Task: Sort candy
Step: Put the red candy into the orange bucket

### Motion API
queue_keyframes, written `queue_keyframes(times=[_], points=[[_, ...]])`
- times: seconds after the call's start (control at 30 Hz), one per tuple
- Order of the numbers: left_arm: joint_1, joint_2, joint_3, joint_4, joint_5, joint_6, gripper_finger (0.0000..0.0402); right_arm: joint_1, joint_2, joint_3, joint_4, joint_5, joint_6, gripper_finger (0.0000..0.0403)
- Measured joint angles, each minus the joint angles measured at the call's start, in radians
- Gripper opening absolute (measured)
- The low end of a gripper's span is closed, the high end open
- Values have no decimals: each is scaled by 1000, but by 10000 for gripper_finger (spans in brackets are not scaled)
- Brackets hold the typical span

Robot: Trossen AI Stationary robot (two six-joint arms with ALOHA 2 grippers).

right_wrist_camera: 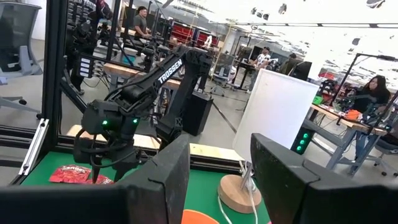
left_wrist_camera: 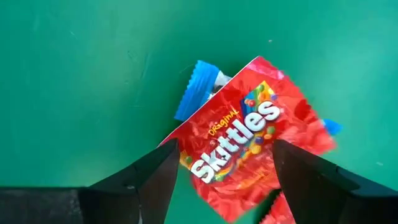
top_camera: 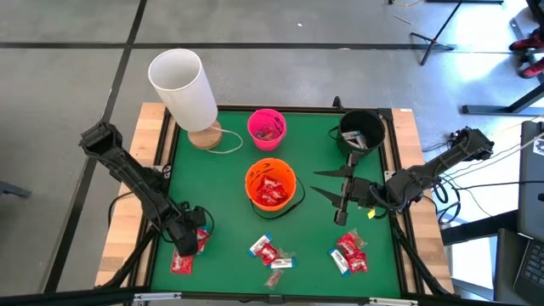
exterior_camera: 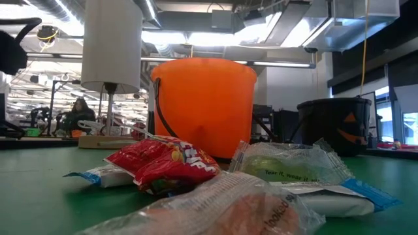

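Left gripper [left_wrist_camera: 217, 180] hangs low over the near-left corner of the table, fingers spread wide either side of a red Skittles packet [left_wrist_camera: 245, 143] lying flat on the green mat [left_wrist_camera: 74, 74], gripping nothing. A blue-ended wrapper [left_wrist_camera: 196, 93] peeks out from beneath it. That's the danger: close now and the jaws may pinch both sweets, or skid the slick packet aside. More candy [top_camera: 350, 253] lies scattered along the near edge, some already in the orange bucket [top_camera: 270, 187]. Right gripper [top_camera: 344, 197] waits mid-right, fingers apart, holding nothing.
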Motion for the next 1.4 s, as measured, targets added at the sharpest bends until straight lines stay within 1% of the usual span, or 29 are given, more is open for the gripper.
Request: queue_keyframes(times=[0.13,0.27,0.37,0.43,0.57,0.73,0.8,0.93,1.03,1.2,1.3,1.4], points=[[0,41,5,8,13,-4,249,0,0,0,0,0,2,166],[0,50,5,7,16,-11,247,0,0,0,0,0,3,166],[0,51,4,5,16,-4,227,0,0,0,0,-1,3,166],[0,51,4,7,14,7,201,0,0,0,0,0,3,166],[0,51,4,10,8,24,134,0,3,0,-1,-1,6,166],[0,49,24,-14,1,24,29,0,3,0,-2,-1,6,166],[1,49,51,-65,-15,24,9,0,3,0,-1,-1,6,166],[0,29,155,-219,-47,32,1,0,3,0,1,-8,6,166],[0,18,248,-368,-88,52,0,0,3,0,6,-8,6,166],[0,10,436,-557,-219,95,0,0,3,0,6,-8,6,166],[3,9,532,-612,-297,129,0,0,3,0,6,-8,6,166],[10,9,580,-621,-330,158,0,0,3,0,6,-8,6,166]])
